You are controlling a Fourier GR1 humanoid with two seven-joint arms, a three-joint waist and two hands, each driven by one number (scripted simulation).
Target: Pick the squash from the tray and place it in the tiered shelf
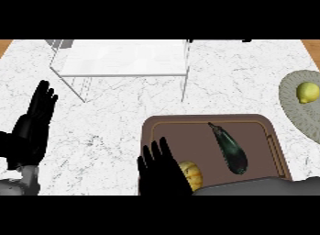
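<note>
Left hand (28,133) open, fingers up, resting at 9 o'clock. Tiered shelf (125,62) at 12 on table (122,119). Right hand (161,172) fingers straight, wide, holding nothing, just left of squash (191,175) at tray's (182,140) 7 o'clock. Eggplant (230,149) mid-tray. Lemon (308,92) on plate (317,124) at 2.

A kitchen: a white marble counter (122,114) carrying a tray (274,137) of vegetables, a lemon (308,92) on a plate (294,110).

Squash (193,176) half behind right hand (159,176); plate (312,123) partly beyond right edge.
</note>
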